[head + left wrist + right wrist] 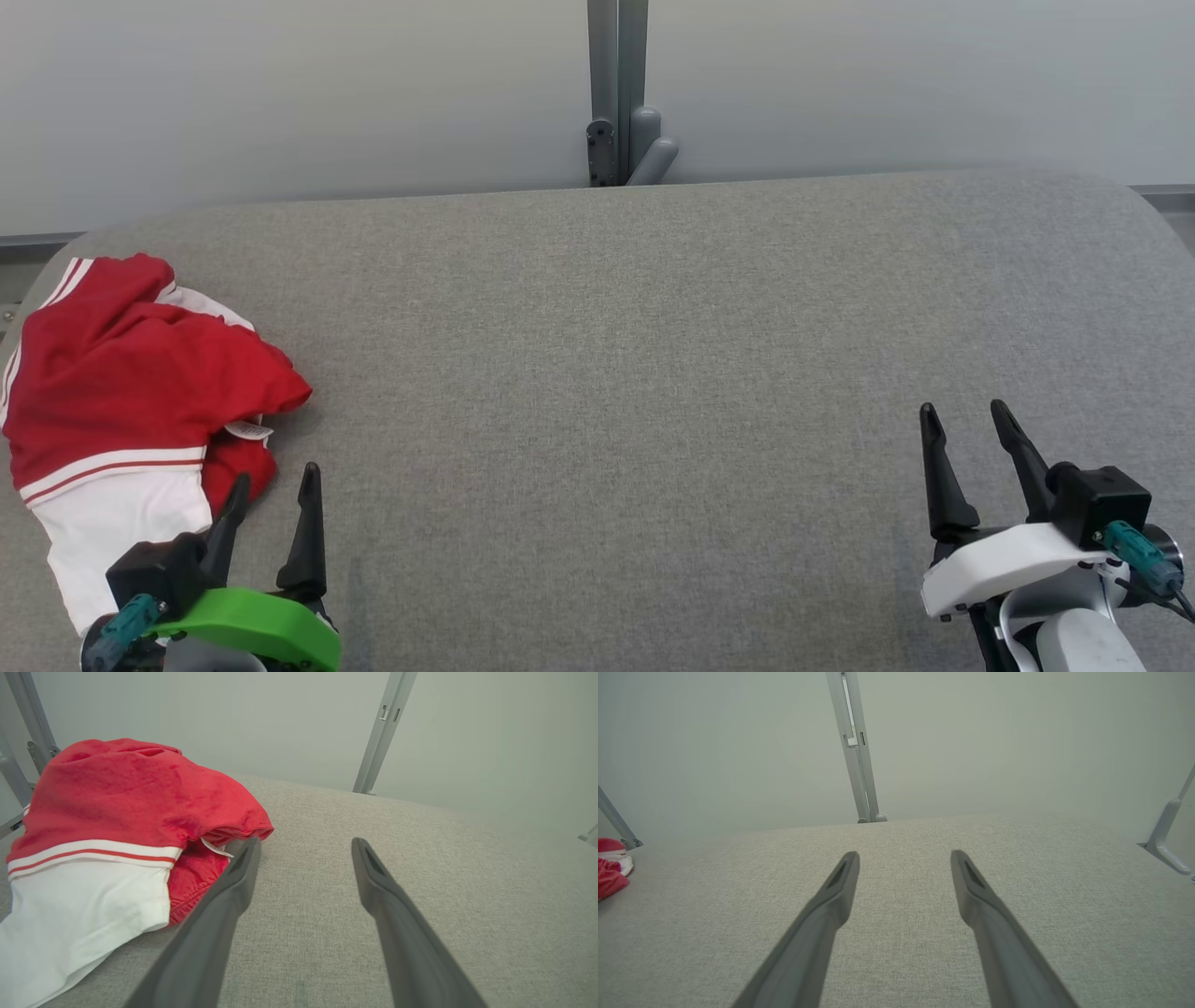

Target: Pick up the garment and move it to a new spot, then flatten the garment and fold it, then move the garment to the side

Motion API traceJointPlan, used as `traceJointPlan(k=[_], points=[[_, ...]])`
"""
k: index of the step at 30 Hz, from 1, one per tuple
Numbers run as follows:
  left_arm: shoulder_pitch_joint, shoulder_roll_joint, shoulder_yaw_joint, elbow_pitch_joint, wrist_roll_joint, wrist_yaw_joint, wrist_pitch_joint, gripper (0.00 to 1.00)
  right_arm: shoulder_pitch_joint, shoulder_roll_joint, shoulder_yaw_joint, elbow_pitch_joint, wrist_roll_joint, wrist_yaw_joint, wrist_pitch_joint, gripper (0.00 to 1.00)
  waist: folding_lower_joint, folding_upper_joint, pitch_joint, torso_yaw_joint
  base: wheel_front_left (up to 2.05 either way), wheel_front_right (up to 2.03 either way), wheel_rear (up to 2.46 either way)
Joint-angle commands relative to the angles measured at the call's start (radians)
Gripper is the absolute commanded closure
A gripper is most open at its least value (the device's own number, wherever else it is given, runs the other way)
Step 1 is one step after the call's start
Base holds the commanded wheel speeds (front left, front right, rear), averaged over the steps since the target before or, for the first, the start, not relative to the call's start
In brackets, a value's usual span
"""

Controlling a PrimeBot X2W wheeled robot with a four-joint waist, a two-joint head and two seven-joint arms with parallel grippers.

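The garment (121, 392) is a crumpled red and white piece with striped bands, heaped at the left end of the grey padded table (635, 392). My left gripper (275, 478) stands open just right of and below it, nothing between its fingers. In the left wrist view the garment (117, 812) lies left of the fingers, and its red hem is close to the left fingertip (247, 851). Low at the right, my right gripper (966, 413) is open over bare table, far from the cloth. The right wrist view catches a red edge of the garment (609, 877) at far left.
A grey metal post (616, 93) with a bracket stands behind the table's far edge against a pale wall. The table's left corner is rounded, right by the garment. Another grey bracket (1164, 835) shows at the right of the right wrist view.
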Motion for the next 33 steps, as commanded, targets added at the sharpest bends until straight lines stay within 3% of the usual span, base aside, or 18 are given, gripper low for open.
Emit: traceJointPlan(k=[1,33], points=[[0.004,0.012,-0.001,0.001,0.029,-0.004,-0.01,0.0,0.004,-0.002,0.002,-0.008,-0.032,0.0,-0.012,0.0,0.0,-0.0001,0.0,0.0,0.0,0.0,0.0],[-0.003,0.024,0.003,0.082,0.126,-0.004,-0.062,0.0,0.033,0.004,-0.043,-0.017,-0.168,0.0,-0.063,0.0,0.0,-0.0001,-0.004,0.006,0.0,0.0,0.0]])
